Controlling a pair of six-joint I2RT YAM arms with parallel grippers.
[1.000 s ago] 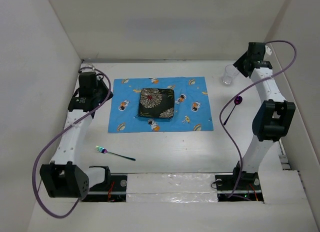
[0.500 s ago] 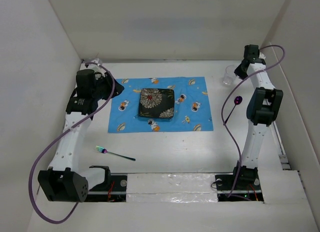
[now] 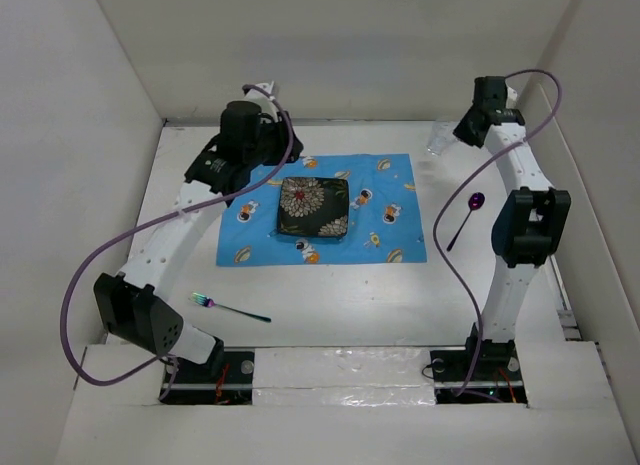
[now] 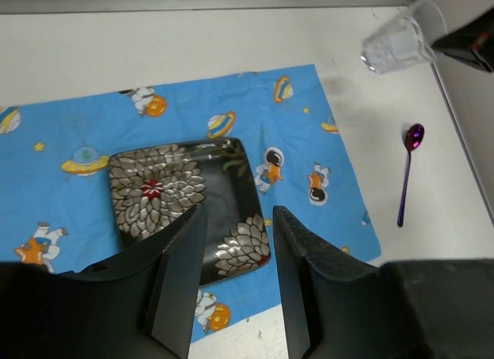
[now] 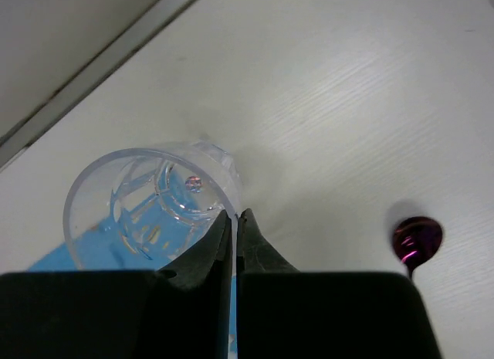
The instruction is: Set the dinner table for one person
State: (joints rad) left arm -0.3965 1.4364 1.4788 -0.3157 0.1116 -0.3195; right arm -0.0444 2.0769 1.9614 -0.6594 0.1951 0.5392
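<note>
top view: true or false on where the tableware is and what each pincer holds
1. The plate sits on the blue cloth. True.
2. The fork lies on the cloth. False: it lies on the bare table, nearer the arm bases than the cloth.
3. The right pincer grips the glass by its rim. True.
4. The left pincer holds the spoon. False: it is open and empty above the plate, and the spoon lies on the table to the right of the cloth.
</note>
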